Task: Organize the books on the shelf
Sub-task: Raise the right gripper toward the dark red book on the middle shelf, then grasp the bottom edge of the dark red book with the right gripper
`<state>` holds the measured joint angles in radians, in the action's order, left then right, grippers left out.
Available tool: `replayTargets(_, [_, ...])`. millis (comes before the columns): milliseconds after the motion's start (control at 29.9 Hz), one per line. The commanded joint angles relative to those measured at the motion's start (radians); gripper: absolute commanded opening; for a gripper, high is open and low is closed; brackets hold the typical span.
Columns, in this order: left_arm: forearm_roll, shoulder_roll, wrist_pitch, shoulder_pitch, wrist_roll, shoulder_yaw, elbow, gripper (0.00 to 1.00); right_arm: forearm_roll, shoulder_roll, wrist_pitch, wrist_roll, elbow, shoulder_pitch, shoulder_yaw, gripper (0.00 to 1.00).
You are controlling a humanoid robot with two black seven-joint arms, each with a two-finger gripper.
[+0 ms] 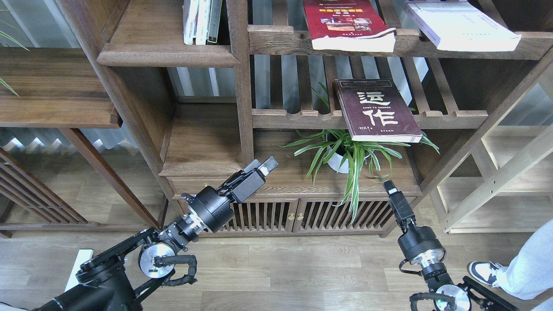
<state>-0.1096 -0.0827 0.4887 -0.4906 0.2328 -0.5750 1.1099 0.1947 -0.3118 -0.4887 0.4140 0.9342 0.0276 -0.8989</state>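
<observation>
Books are not yet gathered: the maroon book (pixel 378 110) lies on a slatted shelf (pixel 449 119). Neither left claw (pixel 263 166) (wide open, empty) nor right claw (pixel 390 186) (state unclear) holds anything; reaching upward is judged next.

One camera only here, riding up at the robot's head and looking forward and down at a walnut-coloured shelf unit (pixel 242 86) standing close in front. It's a wide view, and the unit's posts lean outward toward the frame edges. Both arms rise from the bottom corners, the left from the lower left and the right from the lower right. Wooden floor (pixel 276 268) fills the bottom strip, and the uppermost shelves are cut by the top edge.
</observation>
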Motion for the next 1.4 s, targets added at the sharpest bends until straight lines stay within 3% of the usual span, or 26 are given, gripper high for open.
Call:
replayTargets(0, [-0.001, 0.003, 0.000, 0.000, -0.001, -0.008, -0.001, 0.99, 0.005, 0.003, 0.000, 0.000, 0.000, 0.000, 0.000, 1.00])
replayTargets(635, [0.001, 0.000, 0.000, 0.038, -0.001, -0.049, -0.001, 0.99, 0.006, -0.006, 0.000, 0.005, 0.008, -0.012, -0.003, 1.00])
replayTargets(1103, [-0.001, 0.049, 0.000, 0.058, -0.006, -0.065, -0.015, 0.99, 0.019, 0.052, 0.000, 0.000, 0.008, 0.066, 0.023, 1.00])
replayTargets(1371, [-0.010, 0.044, 0.000, 0.030, -0.007, -0.051, -0.022, 0.99, 0.193, 0.046, 0.000, 0.000, 0.009, 0.162, 0.018, 1.00])
